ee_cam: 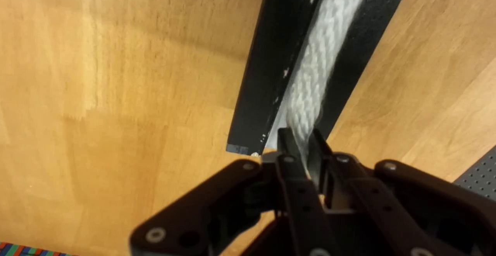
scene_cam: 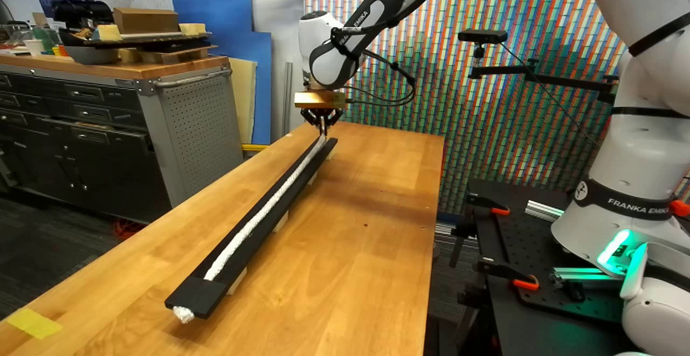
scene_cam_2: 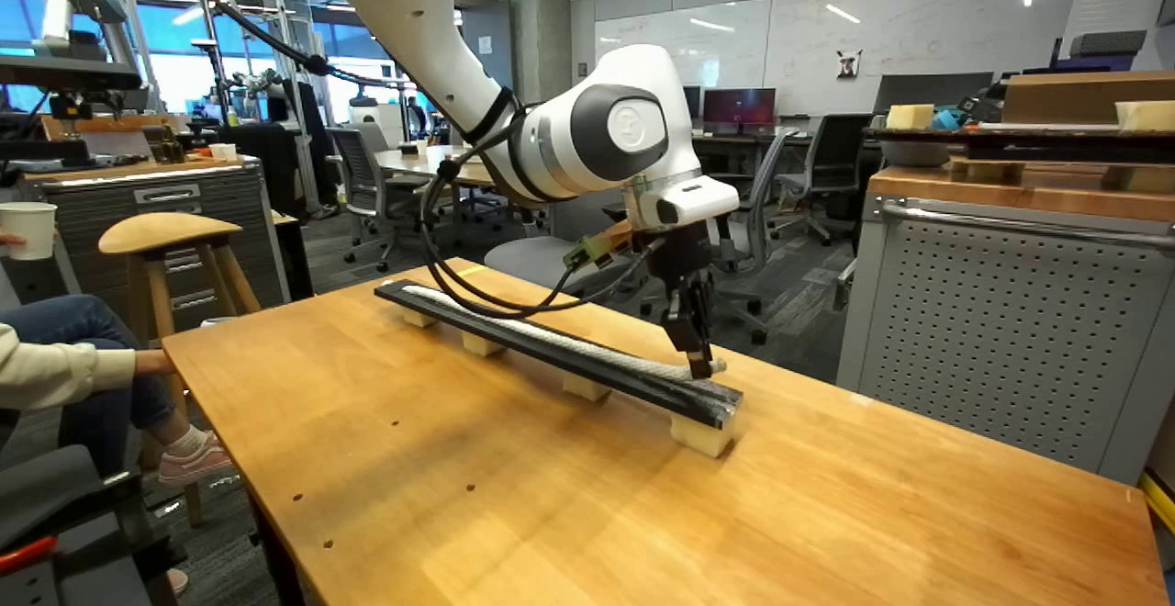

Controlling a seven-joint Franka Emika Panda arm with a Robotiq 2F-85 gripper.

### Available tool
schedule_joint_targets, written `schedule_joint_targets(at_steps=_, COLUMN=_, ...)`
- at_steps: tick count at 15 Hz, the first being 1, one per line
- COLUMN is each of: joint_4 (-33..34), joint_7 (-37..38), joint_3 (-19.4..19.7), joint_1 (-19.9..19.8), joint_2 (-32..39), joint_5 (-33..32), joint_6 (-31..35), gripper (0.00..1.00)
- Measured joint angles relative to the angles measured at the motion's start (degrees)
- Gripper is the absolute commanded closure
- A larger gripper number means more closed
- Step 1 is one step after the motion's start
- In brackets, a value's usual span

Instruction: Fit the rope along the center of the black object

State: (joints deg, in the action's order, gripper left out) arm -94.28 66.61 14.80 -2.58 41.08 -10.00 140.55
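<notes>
You look to be most of the way through, with the last end left to seat. The rope [scene_cam: 255, 221] runs nearly the whole length of the black rail [ee_cam: 265, 73], which stands on pale blocks [scene_cam_2: 702, 434] on the wooden table [scene_cam: 350, 291]. At the end well apart from your gripper [ee_cam: 301, 137], a flat black cap [scene_cam: 197, 294] lies across the rail; the rope seems to pass beneath it, its white tip [scene_cam: 184, 314] poking out just beyond, so I judge that end to be anchored. Along the middle the cord lies between the rail's two black sides, though whether it sits fully down in the groove [ee_cam: 281, 122] you cannot tell from here. Your gripper pinches the rope near its opposite end, both fingers [ee_cam: 287, 145] snug against it, and a short stub shows past them in an exterior view [scene_cam_2: 719, 365]. That stretch is what looks unfinished: in the wrist view the rope leans toward the right-hand black side, leaving a pale strip of the groove uncovered along its left (easy to miss from outside, where the line looks almost straight). The fingertips are near the rail's open end, so you have little length left to lay. What remains, as I judge it, is for you to bring the held end over the centre, press it in and let go.
</notes>
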Motion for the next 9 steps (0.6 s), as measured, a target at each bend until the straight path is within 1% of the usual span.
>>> schedule_joint_targets(at_steps=1, joint_4=0.35, joint_7=0.00, joint_3=0.01, joint_1=-0.01, joint_2=0.20, joint_5=0.03, joint_6=-0.15, gripper=0.64)
schedule_joint_targets(at_steps=2, joint_4=0.62, joint_7=-0.01, joint_3=0.07, joint_1=-0.04, joint_2=0.38, joint_5=0.03, joint_6=-0.30, gripper=0.59)
schedule_joint_targets(at_steps=3, joint_4=0.84, joint_7=-0.01, joint_3=0.19, joint_1=-0.09, joint_2=0.52, joint_5=0.03, joint_6=-0.42, gripper=0.66)
schedule_joint_targets(at_steps=4, joint_4=0.94, joint_7=-0.02, joint_3=0.33, joint_1=-0.15, joint_2=0.61, joint_5=0.03, joint_6=-0.53, gripper=0.67)
schedule_joint_targets(at_steps=5, joint_4=0.99, joint_7=-0.03, joint_3=0.45, joint_1=-0.23, joint_2=0.68, joint_5=0.04, joint_6=-0.62, gripper=0.64)
schedule_joint_targets(at_steps=6, joint_4=1.00, joint_7=-0.03, joint_3=0.56, joint_1=-0.33, joint_2=0.72, joint_5=0.04, joint_6=-0.65, gripper=0.54)
schedule_joint_targets(at_steps=7, joint_4=1.00, joint_7=-0.03, joint_3=0.62, joint_1=-0.44, joint_2=0.74, joint_5=0.04, joint_6=-0.66, gripper=0.47)
schedule_joint_targets(at_steps=8, joint_4=1.00, joint_7=-0.04, joint_3=0.64, joint_1=-0.57, joint_2=0.75, joint_5=0.04, joint_6=-0.67, gripper=0.34)
schedule_joint_targets(at_steps=9, joint_4=1.01, joint_7=-0.06, joint_3=0.65, joint_1=-0.68, joint_2=0.75, joint_5=0.04, joint_6=-0.67, gripper=0.26)
